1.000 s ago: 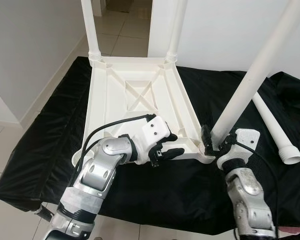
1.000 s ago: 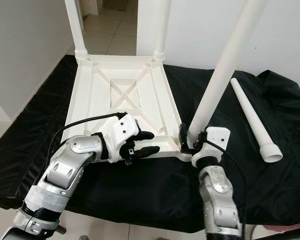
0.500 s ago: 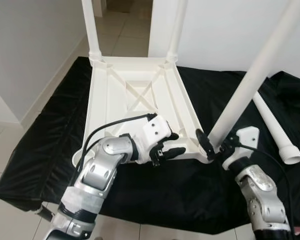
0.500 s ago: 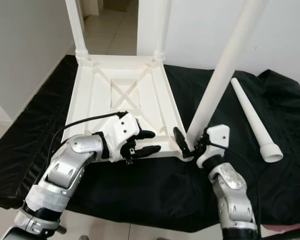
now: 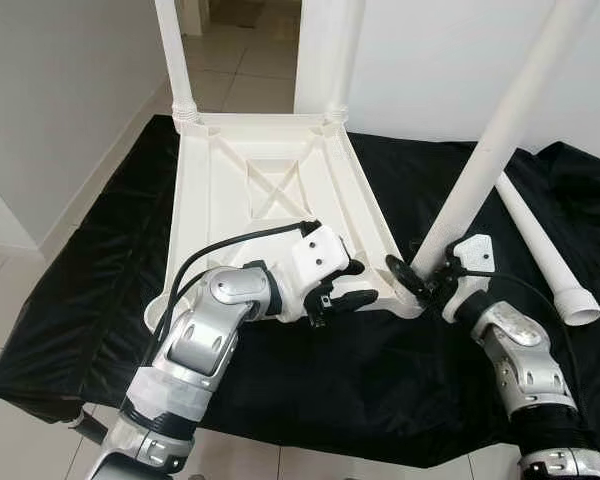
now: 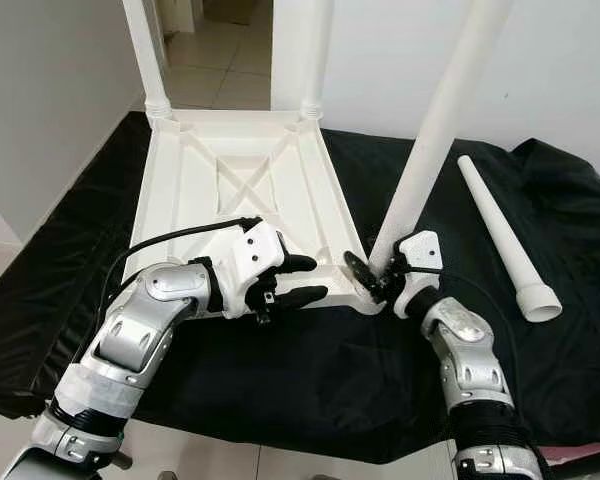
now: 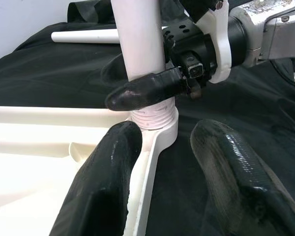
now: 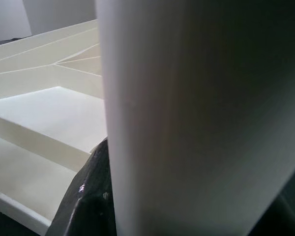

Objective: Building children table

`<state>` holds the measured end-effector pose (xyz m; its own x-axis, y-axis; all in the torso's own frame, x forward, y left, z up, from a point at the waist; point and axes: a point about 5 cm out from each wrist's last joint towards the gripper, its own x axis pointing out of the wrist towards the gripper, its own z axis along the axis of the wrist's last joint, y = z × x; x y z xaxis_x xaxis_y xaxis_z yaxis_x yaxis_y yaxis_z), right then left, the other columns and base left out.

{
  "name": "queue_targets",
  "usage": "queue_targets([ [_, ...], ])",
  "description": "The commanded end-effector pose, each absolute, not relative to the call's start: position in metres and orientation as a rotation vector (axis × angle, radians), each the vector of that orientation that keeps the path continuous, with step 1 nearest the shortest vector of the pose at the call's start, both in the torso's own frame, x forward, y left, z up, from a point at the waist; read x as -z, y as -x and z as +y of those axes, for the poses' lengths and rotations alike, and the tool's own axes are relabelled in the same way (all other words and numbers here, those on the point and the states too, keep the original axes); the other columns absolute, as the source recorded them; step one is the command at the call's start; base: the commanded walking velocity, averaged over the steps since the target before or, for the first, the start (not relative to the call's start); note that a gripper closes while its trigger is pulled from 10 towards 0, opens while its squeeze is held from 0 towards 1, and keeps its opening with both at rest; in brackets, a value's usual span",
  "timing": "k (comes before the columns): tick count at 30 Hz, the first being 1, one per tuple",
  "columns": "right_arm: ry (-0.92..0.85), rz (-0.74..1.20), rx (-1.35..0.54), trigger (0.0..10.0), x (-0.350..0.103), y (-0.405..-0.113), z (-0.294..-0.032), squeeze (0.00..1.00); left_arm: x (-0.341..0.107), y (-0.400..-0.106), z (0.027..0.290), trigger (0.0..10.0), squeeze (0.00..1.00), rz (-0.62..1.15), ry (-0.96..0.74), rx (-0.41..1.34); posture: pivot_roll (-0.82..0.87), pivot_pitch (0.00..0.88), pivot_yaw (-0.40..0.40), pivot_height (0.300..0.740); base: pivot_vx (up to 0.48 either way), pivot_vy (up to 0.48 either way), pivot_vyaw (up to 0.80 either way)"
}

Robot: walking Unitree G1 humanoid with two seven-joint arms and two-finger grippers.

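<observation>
While the upturned tabletop (image 5: 270,215) lies flat on the black cloth (image 5: 90,290) with its underside up, the move ahead turns on the third leg (image 5: 480,165) at its near right corner. That leg's long axis stands about plumb: it rises from its ribbed foot, which sits in the corner socket (image 7: 160,129). The two legs at the far corners, likewise, rise straight. The right gripper (image 6: 372,277) is the nearer one, its fingers pinching the upright leg just above the socket. One black fingertip (image 7: 142,91) wraps the front of the shaft, as the left wrist view shows. The left gripper (image 5: 348,286) hovers at the tabletop's near edge, just left of that corner. Its fingers are spread, with one hovering above the rim and the other over the cloth. It looks placed to steady the top rather than to hold anything. A fourth leg (image 6: 500,235) lies loose on the cloth toward the right edge, well apart from both grippers, its wide end nearest the robot. Seating the held leg probably calls for keeping its axis upright over the socket.
</observation>
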<state>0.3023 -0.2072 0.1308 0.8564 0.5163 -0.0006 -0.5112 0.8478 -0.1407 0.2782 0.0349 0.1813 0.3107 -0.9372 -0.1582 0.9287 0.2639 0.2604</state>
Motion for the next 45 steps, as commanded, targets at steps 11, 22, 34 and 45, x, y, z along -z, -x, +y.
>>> queue_targets([
  [11, 0.121, -0.027, -0.565, 10.0, -0.124, -0.301, -0.214, 0.00, -0.184, -0.285, 0.036, 10.0, 0.00, -0.048, -0.336, 1.159, -0.06, 0.000, -0.035, 0.740, 0.000, 0.000, 0.00],
  [22, 0.027, -0.076, -0.297, 10.0, -0.133, -0.292, -0.203, 0.00, -0.185, -0.285, 0.036, 10.0, 0.00, -0.052, -0.333, 1.160, -0.07, 0.000, -0.034, 0.740, 0.000, 0.000, 0.00],
  [34, -0.127, 0.017, 0.310, 10.0, -0.115, -0.268, -0.163, 0.00, -0.186, -0.288, 0.034, 10.0, 0.00, -0.053, -0.333, 1.172, -0.08, 0.000, -0.004, 0.740, 0.000, 0.000, 0.00],
  [45, -0.125, 0.009, 0.273, 10.0, -0.127, -0.267, -0.154, 0.00, -0.189, -0.291, 0.033, 10.0, 0.00, -0.060, -0.340, 1.179, -0.08, 0.000, -0.007, 0.740, 0.000, 0.000, 0.00],
])
